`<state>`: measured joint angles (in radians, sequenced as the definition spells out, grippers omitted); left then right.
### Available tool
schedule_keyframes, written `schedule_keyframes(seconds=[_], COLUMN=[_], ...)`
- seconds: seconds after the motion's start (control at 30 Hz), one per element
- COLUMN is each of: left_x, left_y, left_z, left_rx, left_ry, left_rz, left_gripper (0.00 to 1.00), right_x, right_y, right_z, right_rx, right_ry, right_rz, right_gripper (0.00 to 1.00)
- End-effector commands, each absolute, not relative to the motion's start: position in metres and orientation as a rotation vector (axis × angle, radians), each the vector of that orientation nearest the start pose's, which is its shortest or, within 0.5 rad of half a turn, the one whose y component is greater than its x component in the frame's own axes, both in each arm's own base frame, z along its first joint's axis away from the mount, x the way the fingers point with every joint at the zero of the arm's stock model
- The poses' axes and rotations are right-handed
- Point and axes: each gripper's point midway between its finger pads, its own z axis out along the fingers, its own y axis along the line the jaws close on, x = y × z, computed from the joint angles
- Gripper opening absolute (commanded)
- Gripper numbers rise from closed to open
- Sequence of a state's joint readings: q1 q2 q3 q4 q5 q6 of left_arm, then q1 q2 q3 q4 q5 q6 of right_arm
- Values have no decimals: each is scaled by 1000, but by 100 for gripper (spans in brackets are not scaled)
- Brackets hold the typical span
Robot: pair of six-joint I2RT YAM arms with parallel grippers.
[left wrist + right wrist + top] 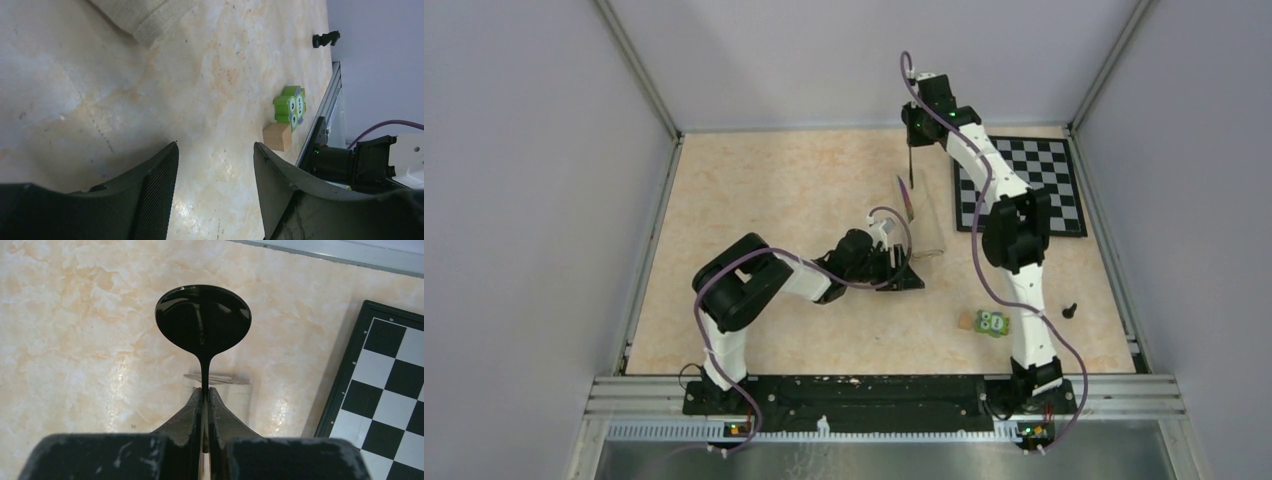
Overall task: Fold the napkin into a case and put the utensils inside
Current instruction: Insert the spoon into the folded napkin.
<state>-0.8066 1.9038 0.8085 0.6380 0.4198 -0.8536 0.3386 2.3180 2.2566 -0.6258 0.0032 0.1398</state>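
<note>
Your right gripper (911, 135) is up near the far edge of the table (754, 200), a little right of its middle. It is pinched fully shut on the thin handle of a black spoon (911, 165). In the right wrist view the gripper (206, 390) shows the spoon (202, 322) held edge-on between the closed jaws. The glossy bowl is on the wrist camera's side, above the tabletop and not touching it.

The napkin (932, 225) lies folded into a narrow bundle at about the middle of the table, just left of the chessboard (1054, 180). From the right wrist, part of it (237, 392) shows behind the fingertips, below the spoon. A purple-tinted utensil (904, 198) lies slanted at the napkin's left side. You cannot tell from here whether it is tucked into the fold or only resting against it.

Your left gripper (904, 272) sits low just beside the napkin's near end. In its own wrist view the gripper (215, 165) has its jaws well apart, with only bare table between them and nothing held. A folded corner of the napkin (142, 20) shows at the top of that view, clear of the fingers.

Toward the near right corner sit a green block (994, 322) touching a small wooden block (965, 321), and a black knob (1069, 310) a little further right.
</note>
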Motion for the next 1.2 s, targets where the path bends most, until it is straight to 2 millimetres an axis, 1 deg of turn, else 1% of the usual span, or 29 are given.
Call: schedule_keyframes(seconds=[0.0, 0.13, 0.23, 0.33, 0.43, 0.6, 0.83, 0.97, 1.17], left_x=[267, 272, 274, 276, 277, 281, 287, 293, 301], left_y=[-418, -422, -423, -426, -429, -431, -433, -428, -423], left_z=[66, 64, 66, 61, 61, 56, 45, 41, 34], left_rx=[295, 303, 298, 295, 282, 268, 233, 203, 174], left_ry=[2178, 2164, 2131, 2140, 2132, 2142, 2173, 2186, 2211], left_rz=[-1381, -1372, -1385, -1392, -1410, -1404, -1401, -1378, -1371], left_gripper=[63, 62, 50, 50, 50, 49, 50, 50, 50], right_x=[576, 565, 558, 552, 549, 544, 525, 514, 495], right_y=[209, 212, 213, 215, 219, 218, 213, 210, 212], right_z=[168, 156, 147, 142, 130, 117, 102, 102, 105], right_rx=[-278, -296, -298, -309, -331, -324, -304, -270, -259], right_ry=[2282, 2336, 2373, 2392, 2407, 2446, 2524, 2543, 2560], right_rz=[195, 186, 170, 134, 124, 117, 89, 76, 88], right_gripper=[0, 0, 0, 0, 0, 0, 0, 0, 0])
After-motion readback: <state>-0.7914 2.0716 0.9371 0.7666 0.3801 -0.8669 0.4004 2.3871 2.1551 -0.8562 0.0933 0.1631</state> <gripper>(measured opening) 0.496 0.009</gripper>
